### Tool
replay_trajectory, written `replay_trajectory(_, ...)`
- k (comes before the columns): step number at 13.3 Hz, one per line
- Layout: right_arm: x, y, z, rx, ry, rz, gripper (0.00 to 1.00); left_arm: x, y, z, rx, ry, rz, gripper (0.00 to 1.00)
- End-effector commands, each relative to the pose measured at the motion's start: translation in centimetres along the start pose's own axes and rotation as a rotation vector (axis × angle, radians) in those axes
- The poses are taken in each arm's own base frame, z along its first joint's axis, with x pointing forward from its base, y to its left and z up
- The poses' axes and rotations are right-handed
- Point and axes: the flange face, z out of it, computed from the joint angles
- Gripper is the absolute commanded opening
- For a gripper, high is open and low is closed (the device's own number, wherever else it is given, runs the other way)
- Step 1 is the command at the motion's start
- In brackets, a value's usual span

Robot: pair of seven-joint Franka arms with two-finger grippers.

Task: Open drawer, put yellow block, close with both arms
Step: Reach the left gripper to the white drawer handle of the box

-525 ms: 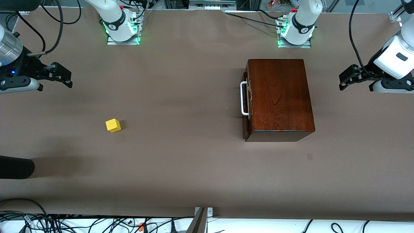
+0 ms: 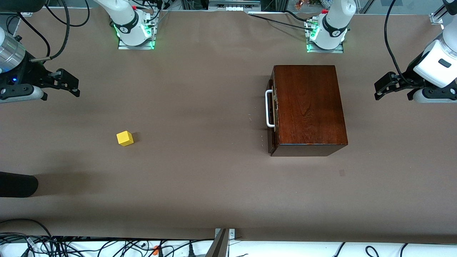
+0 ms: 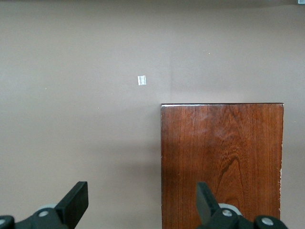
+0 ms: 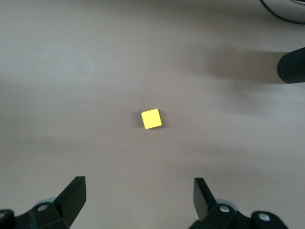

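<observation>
While shut, drawer (image 2: 272, 114) contents unseen

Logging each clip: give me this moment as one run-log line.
drawer: shut | yellow block: on table, toward right arm's end | left claw: open, empty, beside box | right claw: open, empty

A brown table cover (image 2: 200, 185) fills nearly the whole frame. Tangled black cables (image 2: 71, 246) lie along the lower left edge, and green light glows at the upper left and upper right.
</observation>
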Motion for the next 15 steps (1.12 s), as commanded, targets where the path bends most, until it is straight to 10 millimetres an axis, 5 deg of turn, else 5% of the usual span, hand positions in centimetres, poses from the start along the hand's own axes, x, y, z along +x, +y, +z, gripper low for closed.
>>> replay_trajectory(1, 0.1, -0.1, -0.6, 0.002, 0.002, 0.01, 1.0, -0.1, 0.4, -0.7, -0.051, -0.003, -0.046, 1.0)
replay_trajectory(5, 0.2, -0.2, -0.7, 0.002, 0.004, 0.007, 1.0, -0.9, 4.8, -0.6, -0.076, -0.025, -0.001, 1.0)
replay_trajectory(11, 0.2, -0.2, -0.6, 0.002, 0.001, 0.009, 1.0, -5.8, 20.7, 0.6, -0.021, -0.043, -0.042, 1.0)
replay_trajectory(15, 0.1, -0.2, -0.6, 0.002, 0.002, 0.009, 1.0, -9.4, 31.0, 3.3, 0.055, -0.031, -0.035, 1.0)
